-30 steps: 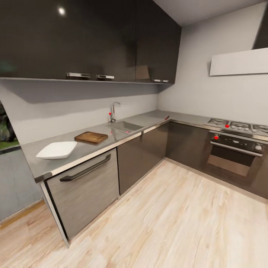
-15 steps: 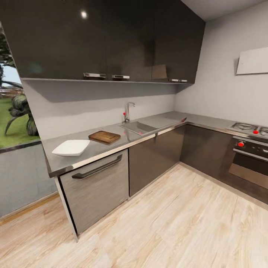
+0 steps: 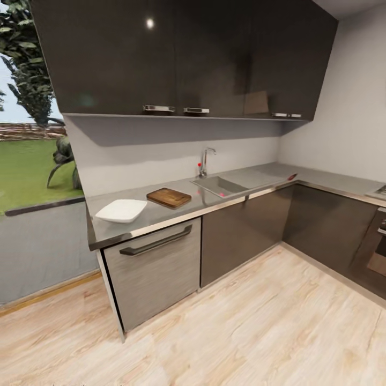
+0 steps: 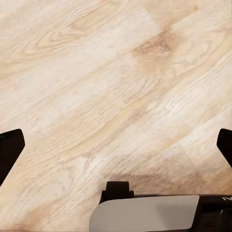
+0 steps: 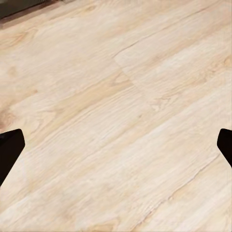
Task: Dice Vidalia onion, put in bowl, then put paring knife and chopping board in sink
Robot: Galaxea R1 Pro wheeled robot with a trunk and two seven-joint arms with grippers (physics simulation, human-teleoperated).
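From the head view, a long smooth grey reflective countertop [image 3: 177,212] with dark grey cabinet fronts runs along the wall and turns a corner at the far right. Near its left end sits the glossy white square bowl [image 3: 121,210], and just beside it, toward the tap, lies the rectangular dark-brown wooden chopping board [image 3: 169,197]; the two are close but apart. Further along is the rectangular grey steel sink [image 3: 221,186] with its curved chrome tap [image 3: 205,161] behind it. A small pinkish spot shows inside the basin, possibly the Vidalia onion [image 3: 222,194], though it is too small to be sure. A small red-and-dark sliver at the counter's front edge near the corner looks like the paring knife [image 3: 291,176]. A black bar handle [image 3: 156,244] crosses the cabinet front below the bowl. Both wrist views look down on pale light-wood plank floor [image 4: 116,87]: the left gripper [image 4: 116,150] and the right gripper [image 5: 116,150] each have their dark fingertips spread wide at the picture's edges, with nothing between them, well apart from everything on the counter.
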